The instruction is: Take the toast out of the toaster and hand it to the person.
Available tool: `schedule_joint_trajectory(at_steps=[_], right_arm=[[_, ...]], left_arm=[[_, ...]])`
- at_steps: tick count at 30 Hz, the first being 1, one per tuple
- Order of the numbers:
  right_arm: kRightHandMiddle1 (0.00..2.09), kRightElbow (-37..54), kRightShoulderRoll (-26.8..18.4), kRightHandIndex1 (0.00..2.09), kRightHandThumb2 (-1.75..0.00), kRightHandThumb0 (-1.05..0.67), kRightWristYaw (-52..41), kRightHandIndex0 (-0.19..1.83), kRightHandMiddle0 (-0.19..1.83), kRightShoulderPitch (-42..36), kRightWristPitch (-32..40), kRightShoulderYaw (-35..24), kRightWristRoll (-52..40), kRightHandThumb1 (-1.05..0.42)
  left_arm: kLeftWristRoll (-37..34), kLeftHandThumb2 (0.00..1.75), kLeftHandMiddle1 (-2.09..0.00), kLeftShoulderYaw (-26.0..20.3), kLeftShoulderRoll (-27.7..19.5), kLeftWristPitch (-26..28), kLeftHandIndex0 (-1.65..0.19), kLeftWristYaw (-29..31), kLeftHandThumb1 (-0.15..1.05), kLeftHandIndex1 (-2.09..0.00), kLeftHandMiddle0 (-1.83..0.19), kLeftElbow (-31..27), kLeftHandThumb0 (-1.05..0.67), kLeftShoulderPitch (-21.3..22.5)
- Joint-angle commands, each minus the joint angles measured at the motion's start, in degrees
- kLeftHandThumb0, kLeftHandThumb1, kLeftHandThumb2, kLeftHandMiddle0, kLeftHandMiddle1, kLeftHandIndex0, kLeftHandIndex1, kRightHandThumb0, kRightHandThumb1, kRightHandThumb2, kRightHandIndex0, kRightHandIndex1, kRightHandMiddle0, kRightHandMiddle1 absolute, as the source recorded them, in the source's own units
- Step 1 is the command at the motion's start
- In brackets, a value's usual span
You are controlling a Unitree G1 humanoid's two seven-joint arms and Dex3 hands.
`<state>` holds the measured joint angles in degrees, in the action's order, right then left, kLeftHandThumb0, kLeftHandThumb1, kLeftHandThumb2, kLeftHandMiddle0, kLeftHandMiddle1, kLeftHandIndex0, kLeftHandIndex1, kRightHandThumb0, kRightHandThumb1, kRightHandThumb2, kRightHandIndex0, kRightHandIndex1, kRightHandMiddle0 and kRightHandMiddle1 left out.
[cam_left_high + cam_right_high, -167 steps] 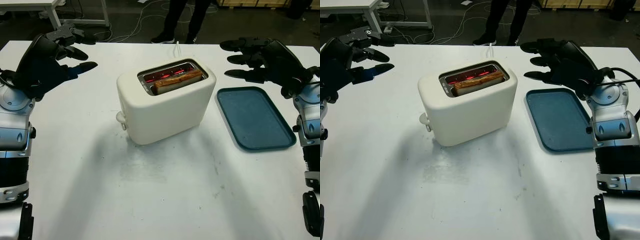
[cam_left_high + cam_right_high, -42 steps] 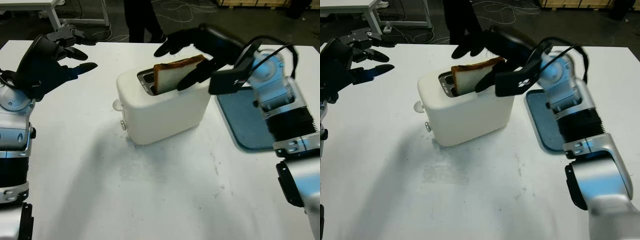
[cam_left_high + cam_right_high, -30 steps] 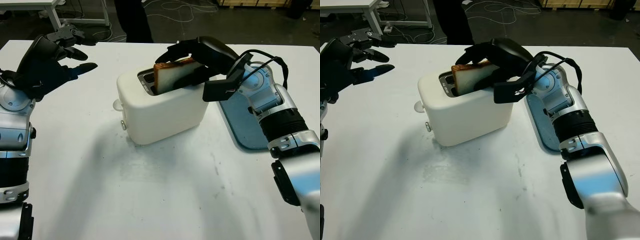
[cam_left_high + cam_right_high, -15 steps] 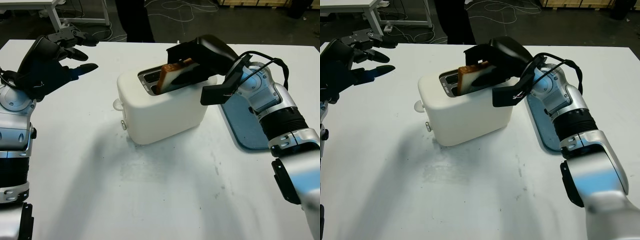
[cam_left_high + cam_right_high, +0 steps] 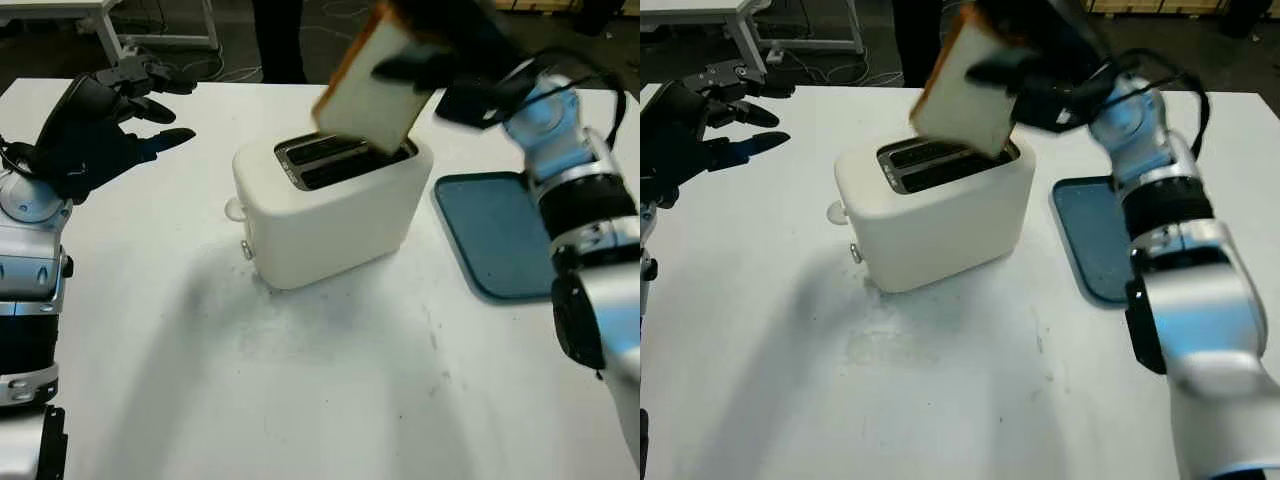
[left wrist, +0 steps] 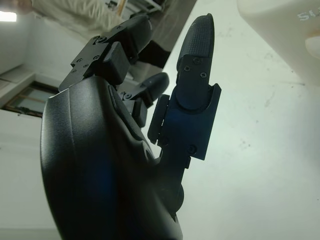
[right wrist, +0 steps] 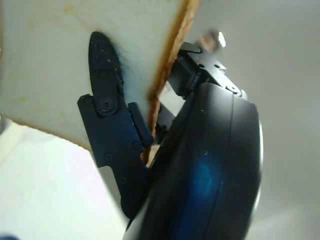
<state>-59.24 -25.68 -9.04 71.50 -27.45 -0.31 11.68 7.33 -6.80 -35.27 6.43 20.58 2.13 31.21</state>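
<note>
One slice of toast [image 5: 368, 95] is clear of the white toaster [image 5: 330, 212], pinched in our right hand [image 5: 440, 45] just above the slots at about 12 o'clock. Our left hand [image 5: 92, 135] hangs open, holding nothing, at 10 o'clock over the table [image 5: 300, 400]. We see a blue tray [image 5: 505, 240] lying at 3 o'clock beside the toaster.

Black screw-studded left hand [image 5: 88, 140], silver forearms, apparently black cabling at right hand [image 5: 1055, 55].

Tilted toast [image 5: 368, 95] above white toaster [image 5: 330, 210]
</note>
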Motion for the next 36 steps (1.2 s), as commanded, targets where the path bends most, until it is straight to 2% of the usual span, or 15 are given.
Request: schedule_joint_trajectory(at_steps=[1, 3, 6, 12, 17, 23, 31, 36], right_arm=[[1.75, -1.84, -0.32, 1.75, -0.40, -0.53, -0.09, 1.06, 0.88, 2.73, 4.34, -3.43, -3.98, -0.92], [1.75, -3.13, -0.72, 1.75, -0.41, -0.52, 0.31, 1.06, 0.87, 3.67, 7.16, -6.19, -7.04, -0.92], [1.75, -5.74, -1.23, 1.75, -0.47, -0.43, -1.21, 1.10, 0.85, 4.60, 11.43, -10.24, -11.68, -0.92], [1.75, -11.07, -0.77, 1.75, -0.53, -0.31, 2.86, 1.03, 0.74, 3.40, 15.50, -12.79, -13.53, -0.92], [1.75, -13.20, 0.70, 1.75, -0.52, -0.23, 9.23, 0.94, 0.66, 0.54, 15.61, -12.67, -12.58, -0.92], [1.75, -15.14, 1.99, 1.75, -0.51, -0.20, 15.14, 0.79, 0.42, -2.16, 17.03, -10.44, -9.86, -0.92], [1.75, -16.46, 3.08, 1.75, -0.41, -0.23, 18.91, 0.76, 0.35, -4.08, 17.46, -9.13, -7.59, -0.92], [1.75, -17.15, 3.34, 1.75, -0.42, -0.22, 20.97, 0.72, 0.35, -5.02, 20.57, -6.12, -4.01, -0.92]], left_arm=[[-0.02, 0.13, -0.93, -0.10, -0.38, -0.19, -0.41, -0.16, 0.92, -0.61, -0.34, 0.11, -0.60, -0.67], [-0.29, 0.13, -0.92, -0.25, -0.22, -0.22, -0.41, -0.18, 0.92, -0.61, -0.35, 0.11, -0.60, -0.70], [-0.65, 0.12, -0.92, -0.29, -0.06, 0.17, -0.41, -0.04, 0.92, -0.60, -0.34, 0.26, -0.59, -0.55], [0.32, 0.14, -0.92, 0.38, -0.69, -0.91, -0.41, -0.12, 0.92, -0.60, -0.35, 0.53, -0.60, -0.49], [0.15, 0.14, -0.92, 0.32, -0.36, 0.13, -0.41, 0.02, 0.92, -0.60, -0.35, 0.09, -0.60, -0.34], [0.08, 0.13, -0.91, 0.23, -0.40, 0.20, -0.41, 0.03, 0.92, -0.60, -0.34, 0.12, -0.59, -0.38], [0.26, 0.14, -0.91, 0.41, -0.54, -0.80, -0.42, -0.06, 0.92, -0.59, -0.36, 0.54, -0.60, -0.29], [0.04, 0.13, -0.91, 0.24, -0.43, -0.08, -0.42, -0.01, 0.92, -0.59, -0.35, 0.09, -0.59, -0.33]])
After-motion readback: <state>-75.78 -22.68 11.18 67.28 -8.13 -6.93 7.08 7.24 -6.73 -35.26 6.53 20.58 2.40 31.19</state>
